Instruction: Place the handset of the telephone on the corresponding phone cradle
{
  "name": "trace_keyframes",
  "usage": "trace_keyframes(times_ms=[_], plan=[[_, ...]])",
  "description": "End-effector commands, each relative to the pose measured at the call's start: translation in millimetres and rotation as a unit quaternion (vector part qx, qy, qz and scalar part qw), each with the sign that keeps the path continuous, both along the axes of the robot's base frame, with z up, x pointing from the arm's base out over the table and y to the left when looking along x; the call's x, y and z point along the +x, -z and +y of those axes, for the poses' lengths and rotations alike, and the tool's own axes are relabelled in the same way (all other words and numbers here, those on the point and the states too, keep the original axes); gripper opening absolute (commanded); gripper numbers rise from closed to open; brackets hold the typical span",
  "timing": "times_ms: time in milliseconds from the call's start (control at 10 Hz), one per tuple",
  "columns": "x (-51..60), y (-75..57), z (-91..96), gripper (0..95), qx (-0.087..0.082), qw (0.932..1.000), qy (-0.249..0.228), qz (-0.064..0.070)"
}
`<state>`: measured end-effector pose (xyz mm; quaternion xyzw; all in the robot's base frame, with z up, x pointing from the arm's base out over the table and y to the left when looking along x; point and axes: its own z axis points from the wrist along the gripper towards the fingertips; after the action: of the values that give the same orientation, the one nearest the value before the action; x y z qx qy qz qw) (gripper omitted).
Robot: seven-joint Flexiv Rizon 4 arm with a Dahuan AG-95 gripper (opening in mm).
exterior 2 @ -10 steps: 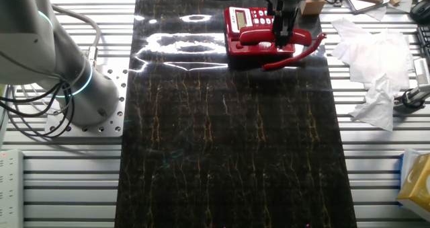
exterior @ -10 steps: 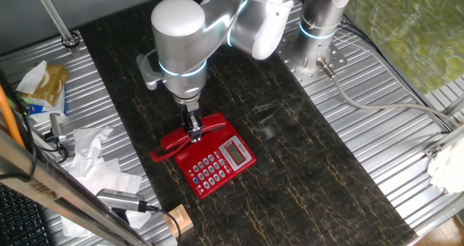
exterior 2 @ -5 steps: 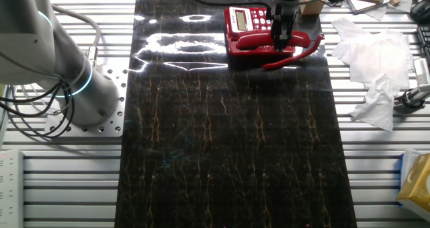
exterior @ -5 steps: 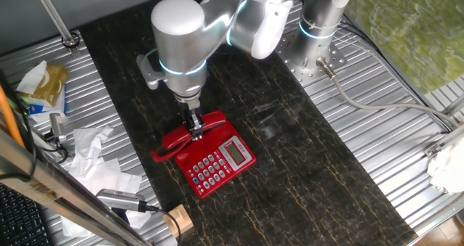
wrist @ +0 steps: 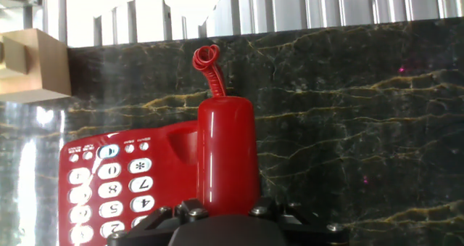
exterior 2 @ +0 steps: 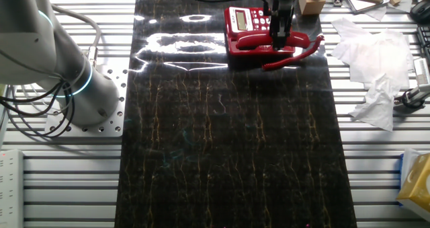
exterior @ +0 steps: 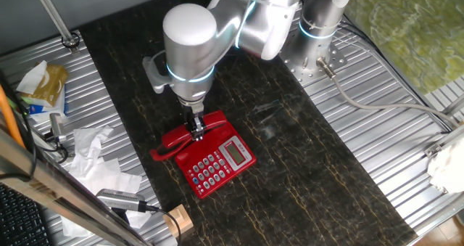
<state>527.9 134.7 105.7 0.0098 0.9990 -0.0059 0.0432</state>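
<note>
The red handset (exterior: 181, 135) lies along the far-left side of the red telephone (exterior: 221, 162), over the phone cradle (wrist: 176, 141), which it mostly hides. My gripper (exterior: 196, 133) comes straight down on the handset's middle and is shut on it. In the hand view the handset (wrist: 226, 152) runs away from me between the jaws, beside the grey-white keypad (wrist: 109, 191). Its coiled cord (wrist: 207, 63) curls off the far end. In the other fixed view the gripper (exterior 2: 281, 44) grips the handset (exterior 2: 259, 39) on the near side of the telephone (exterior 2: 245, 18).
A wooden block (exterior: 177, 220) sits past the phone near the dark mat's corner, also in the hand view (wrist: 32, 64). Crumpled white tissue (exterior: 93, 150) and cables lie on the metal table left of the mat. The arm's base (exterior 2: 77, 87) stands beside the mat.
The arm's upper joint has swung a little to the right. The gripper and handset have stayed over the phone's cradle side, shifting only slightly.
</note>
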Motion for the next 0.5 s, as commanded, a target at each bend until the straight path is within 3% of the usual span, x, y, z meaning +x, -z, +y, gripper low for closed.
trace_keyframes(times_ms=[100, 500], plan=[[-0.7, -0.8, -0.5, 0.0, 0.016, 0.9987, -0.048, 0.011], [-0.7, -0.8, -0.5, 0.0, 0.021, 0.9969, -0.074, 0.02]])
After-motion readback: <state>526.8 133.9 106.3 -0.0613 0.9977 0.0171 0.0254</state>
